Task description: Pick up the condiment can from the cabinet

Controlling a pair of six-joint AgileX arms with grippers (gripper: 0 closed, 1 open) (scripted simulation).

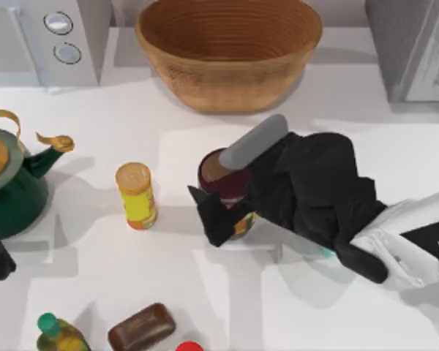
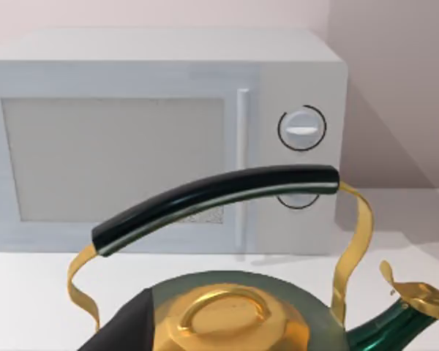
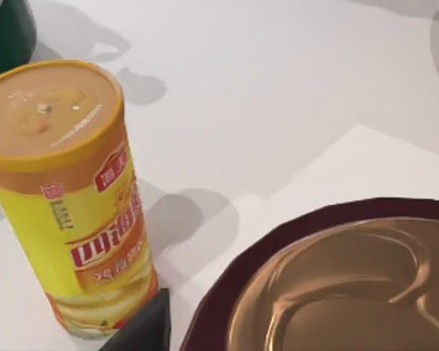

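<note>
Right end effector (image 1: pixel 223 212) straddles condiment can (image 3: pixel 336 285).

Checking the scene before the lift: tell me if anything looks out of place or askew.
One mismatch: the condiment can stands upright on the table mid-scene, not in the cabinet at the far right. The right gripper is at it. Nothing looks spilled or tipped.

This is a rendered kitchen worktop, not a real room. On the white table (image 1: pixel 205 292) stand a microwave (image 1: pixel 51 36) at eleven o'clock, a woven basket (image 1: pixel 229 51) at twelve, a green kettle (image 1: pixel 14 183) at nine, and food containers toward six.
</note>
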